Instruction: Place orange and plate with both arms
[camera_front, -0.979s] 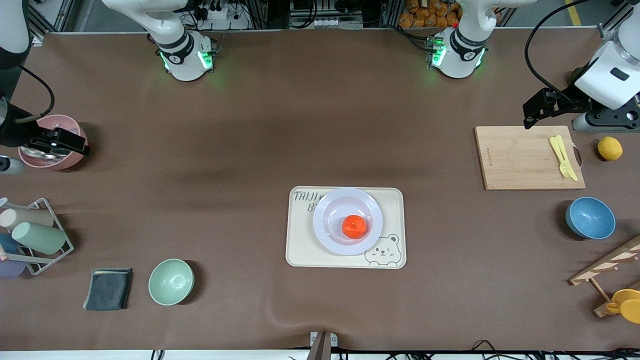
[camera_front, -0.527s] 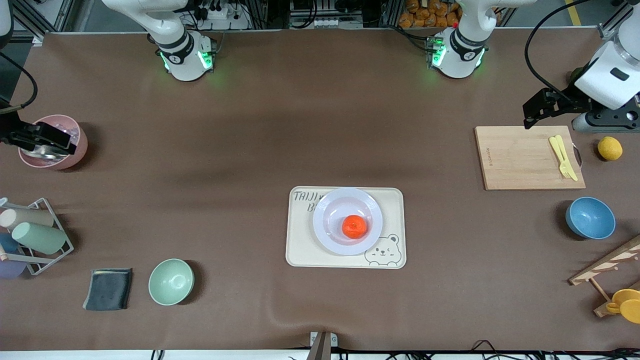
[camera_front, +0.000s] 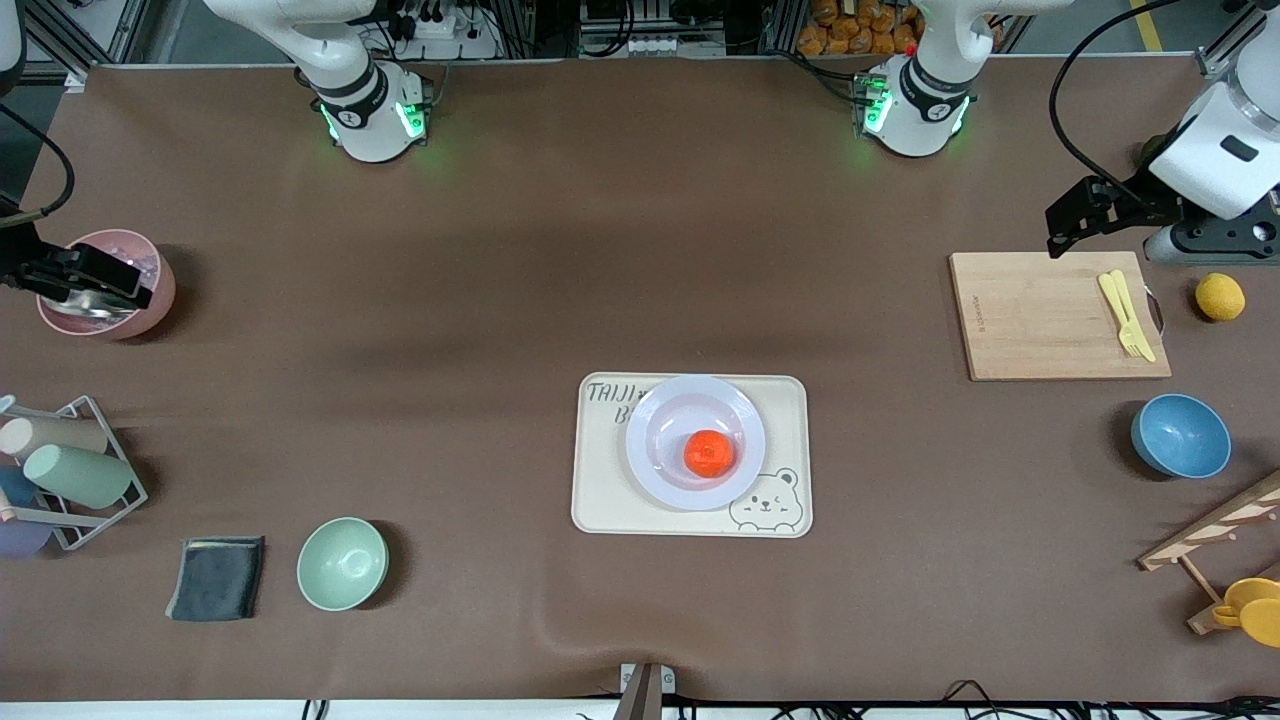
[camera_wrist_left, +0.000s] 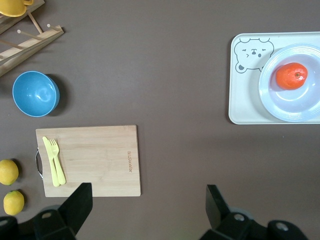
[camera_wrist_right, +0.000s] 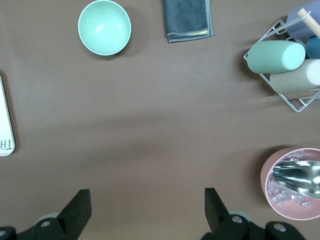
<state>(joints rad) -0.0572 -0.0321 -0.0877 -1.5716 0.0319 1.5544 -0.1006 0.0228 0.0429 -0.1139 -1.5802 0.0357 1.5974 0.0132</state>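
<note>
while end effectors (camera_wrist_left: 147, 207) hover apart, orange (camera_front: 709, 453) lies plated.

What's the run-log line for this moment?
orange: on plate | plate: on tray | left gripper: open, over table | right gripper: open, over table

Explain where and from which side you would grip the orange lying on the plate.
Grip the orange across its widest middle, coming straight down from above. It is round, slightly flattened, and sits in the shallow plate, whose raised rim would likely block a sideways approach. Open fingers should probably straddle it and close on its sides.
</note>
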